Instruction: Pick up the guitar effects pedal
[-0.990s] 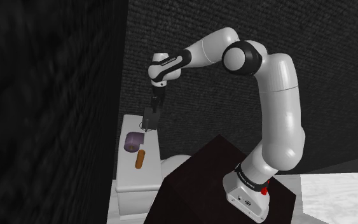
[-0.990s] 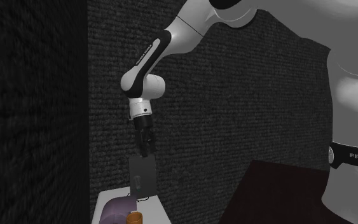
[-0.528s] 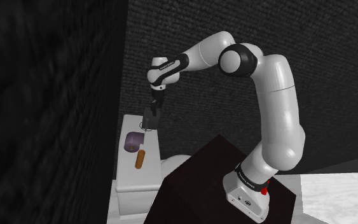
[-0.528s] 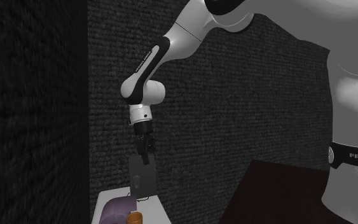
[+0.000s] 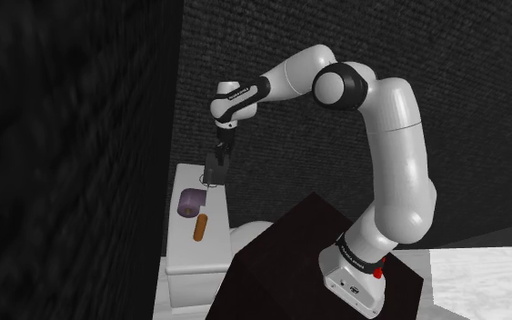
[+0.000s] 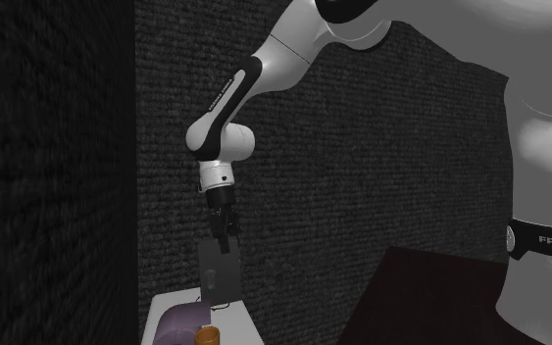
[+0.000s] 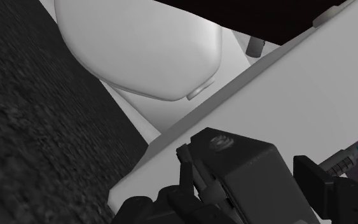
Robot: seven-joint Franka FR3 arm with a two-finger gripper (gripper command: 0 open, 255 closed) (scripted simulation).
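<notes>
1. The gripper point(image 6: 224, 231) is closed on the guitar effects pedal point(image 6: 220, 272). In the wrist view the black fingers point(image 7: 313, 182) clasp the pedal's sides.
2. The pedal is a dark grey, flat-faced box with a small round knob on one face. It stands on edge below the gripper, on the far end of the white surface point(image 5: 183, 256).
3. A purple object point(image 5: 190, 201), low and rounded, sits on the white surface just on the near side of the pedal. Whether it is hollow or holds anything cannot be told.
4. An orange cylinder point(image 5: 200, 227) rests on the surface just beside the purple object, outside it.
5. A thin syringe-like item point(image 7: 344, 159) with a teal tip lies near the pedal.
6. A smooth white rounded form point(image 7: 139, 51) adjoins the surface.
7. The wall point(image 6: 362, 147) is dark with a coarse grain, and the stand point(image 5: 290, 264) is a dark box.
</notes>
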